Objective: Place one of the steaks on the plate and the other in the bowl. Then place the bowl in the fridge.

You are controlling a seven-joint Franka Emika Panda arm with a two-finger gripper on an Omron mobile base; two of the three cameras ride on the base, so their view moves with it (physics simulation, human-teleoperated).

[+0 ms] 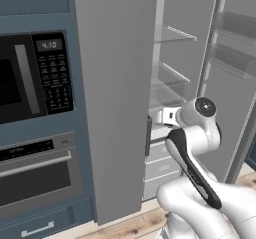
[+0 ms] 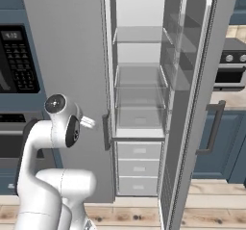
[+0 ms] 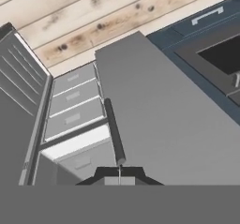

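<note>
The fridge (image 1: 115, 83) is a tall grey unit. Its left door (image 2: 67, 56) is closed and its right door (image 2: 192, 104) is swung wide open. Inside are bare glass shelves (image 2: 139, 94) and three grey drawers (image 2: 138, 167). My gripper (image 2: 90, 123) hovers just in front of the closed door's dark vertical handle (image 2: 106, 132), a little left of it. In the hand view the fingertips (image 3: 119, 173) sit pressed together right below the end of the handle (image 3: 114, 131), holding nothing. The steaks, the plate and the bowl are out of view.
A black microwave (image 1: 30, 73) and a built-in oven (image 1: 35, 173) sit in the blue cabinet left of the fridge. Beyond the open door are a stove (image 2: 230, 65) and a blue cabinet. Wooden floor (image 1: 135, 223) lies below.
</note>
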